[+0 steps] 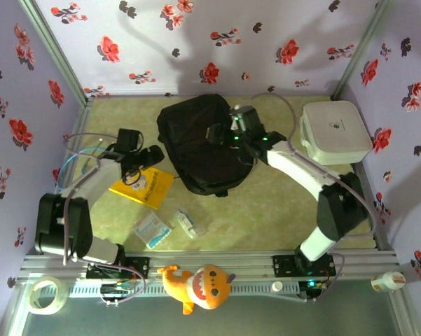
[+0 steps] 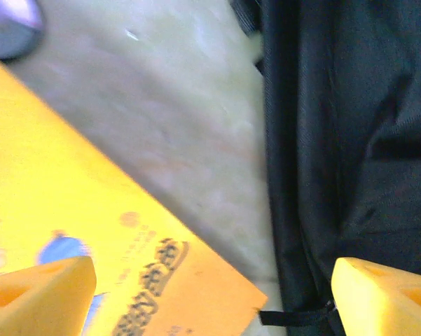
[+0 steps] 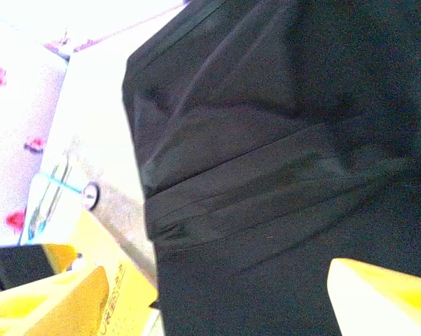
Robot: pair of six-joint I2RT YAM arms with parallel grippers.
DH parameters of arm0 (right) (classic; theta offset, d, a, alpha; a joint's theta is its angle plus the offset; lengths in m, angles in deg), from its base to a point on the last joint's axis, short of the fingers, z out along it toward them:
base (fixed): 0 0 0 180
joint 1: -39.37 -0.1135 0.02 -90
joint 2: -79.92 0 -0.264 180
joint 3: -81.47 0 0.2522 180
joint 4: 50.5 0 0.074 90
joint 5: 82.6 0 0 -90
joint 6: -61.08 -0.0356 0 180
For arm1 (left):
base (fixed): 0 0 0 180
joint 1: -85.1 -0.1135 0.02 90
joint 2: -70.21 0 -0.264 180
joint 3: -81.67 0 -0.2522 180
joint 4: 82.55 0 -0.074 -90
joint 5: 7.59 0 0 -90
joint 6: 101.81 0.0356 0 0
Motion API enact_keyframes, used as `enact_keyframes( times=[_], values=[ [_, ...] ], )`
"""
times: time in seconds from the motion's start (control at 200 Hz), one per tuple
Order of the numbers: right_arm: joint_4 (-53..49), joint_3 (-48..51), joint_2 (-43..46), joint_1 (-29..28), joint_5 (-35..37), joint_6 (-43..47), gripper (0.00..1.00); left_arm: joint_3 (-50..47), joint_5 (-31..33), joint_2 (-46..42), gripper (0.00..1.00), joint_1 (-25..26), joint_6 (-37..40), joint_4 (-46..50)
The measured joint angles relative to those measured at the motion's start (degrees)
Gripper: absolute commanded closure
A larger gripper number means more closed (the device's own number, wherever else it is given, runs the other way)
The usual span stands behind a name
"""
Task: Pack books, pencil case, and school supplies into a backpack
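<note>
One pencil case (image 1: pixel 189 224) on table (image 1: pixel 266 203) at front, beside packet (image 1: pixel 153 229), unpacked | yellow book (image 1: pixel 141 185) flat just left of backpack (image 1: pixel 196 147), not in | left gripper (image 2: pixel 214 294) jaws apart over book corner, empty | right gripper (image 3: pixel 210 294) jaws apart above backpack fabric, empty | most packing looks left; other books cannot tell

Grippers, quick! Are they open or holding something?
Left gripper: open, empty, over a yellow book.
Right gripper: open, empty, over the backpack.
</note>
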State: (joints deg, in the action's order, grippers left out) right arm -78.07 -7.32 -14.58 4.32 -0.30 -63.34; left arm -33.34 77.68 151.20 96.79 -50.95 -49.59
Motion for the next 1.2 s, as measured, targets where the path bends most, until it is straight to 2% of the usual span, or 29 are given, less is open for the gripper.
enact_keyframes(
  times=[0.24, 0.385, 0.495, 0.665, 0.945, 1.055, 1.2],
  values=[
    [-5.8, -15.1, -14.8, -11.4, -0.9, 5.3, 0.35, -11.5, -0.2, -9.8, 0.17, -8.7, -5.5, 2.0],
    [-8.4, -24.6, -23.5, -15.9, -3.2, 6.8, 0.43, -19.0, -0.7, -15.3, 0.23, -13.0, -9.8, 2.4],
    [-10.7, -30.9, -29.9, -18.3, -4.7, 7.6, 0.46, -22.6, -1.6, -18.0, 0.3, -14.4, -13.0, 1.8],
    [-14.4, -38.7, -37.7, -19.4, -5.3, 8.6, 0.46, -24.3, -3.3, -17.8, 0.36, -14.4, -15.9, -0.7],
    [-18.9, -46.8, -45.3, -19.3, -5.2, 10.0, 0.53, -24.7, -4.6, -15.2, 0.39, -14.5, -17.6, -4.3],
    [-19.6, -47.5, -46.4, -19.3, -5.6, 10.2, 0.58, -25.5, -4.7, -14.4, 0.41, -14.5, -18.1, -5.0],
    [-20.2, -47.5, -47.2, -19.3, -6.2, 10.4, 0.59, -25.9, -4.9, -14.1, 0.42, -14.6, -18.9, -5.6]
  ],
)
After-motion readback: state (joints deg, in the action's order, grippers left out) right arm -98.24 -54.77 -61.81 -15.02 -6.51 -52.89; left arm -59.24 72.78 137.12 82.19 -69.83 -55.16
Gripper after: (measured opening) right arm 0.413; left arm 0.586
